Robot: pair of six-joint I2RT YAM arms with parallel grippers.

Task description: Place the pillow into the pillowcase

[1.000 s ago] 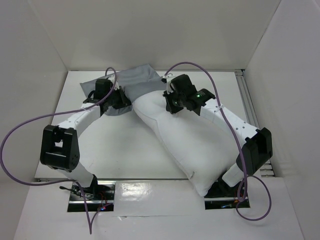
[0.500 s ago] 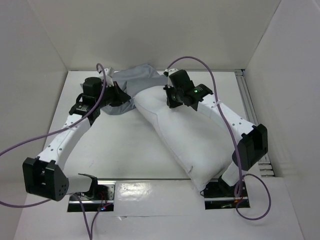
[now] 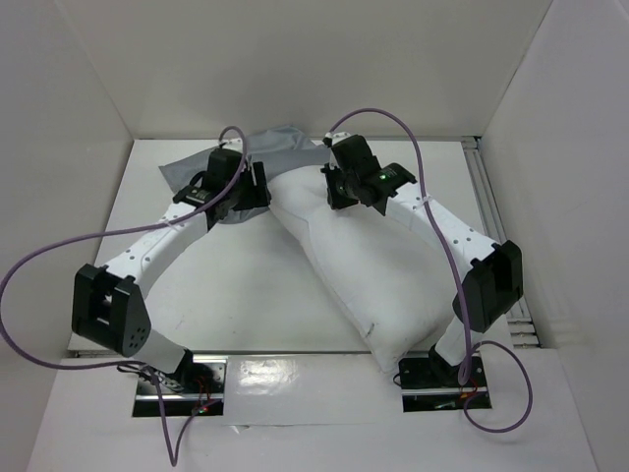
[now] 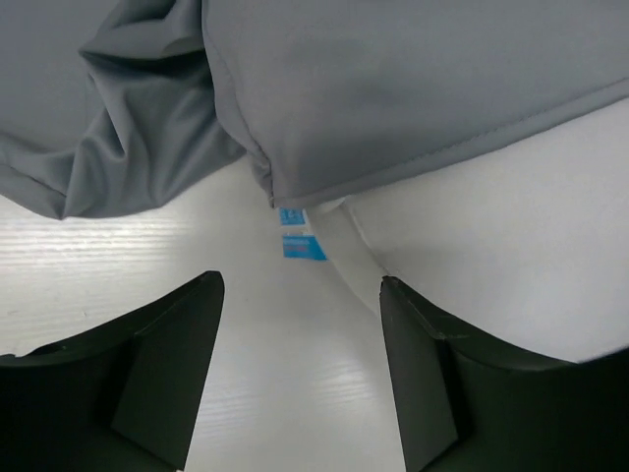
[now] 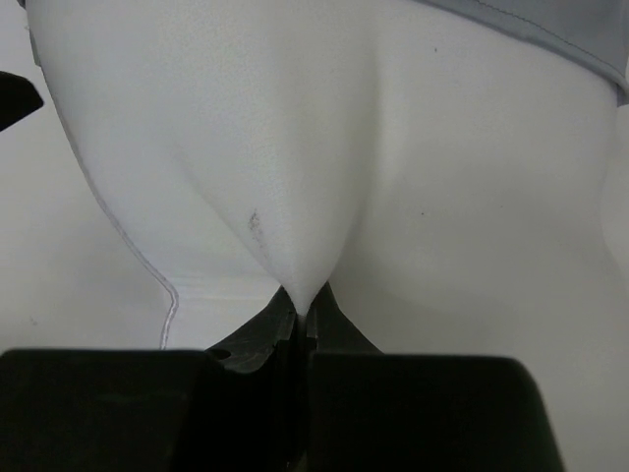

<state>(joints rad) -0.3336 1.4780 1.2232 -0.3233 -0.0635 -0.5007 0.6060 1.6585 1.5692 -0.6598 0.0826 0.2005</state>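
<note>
The left gripper [image 4: 300,285] stands released, fingers spread. The pillowcase [image 4: 393,88] hem lies just beyond them at 12 o'clock, and the pillow [image 4: 511,256] at 2 o'clock, its end tucked under that hem. The right gripper [image 5: 301,317] is clenched on a pinched pillow fold at 12 o'clock.

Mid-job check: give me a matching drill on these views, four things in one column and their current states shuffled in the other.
1. plump white pillow
2. thin grey cloth pillowcase
3. left gripper
4. right gripper

A. jaws shut, pinching white fabric
B. jaws apart, nothing between them
C. lies diagonally, far end under a grey hem
D. wrinkled, lying farthest back in the top view

Pairs: 1-C, 2-D, 3-B, 4-A
</note>
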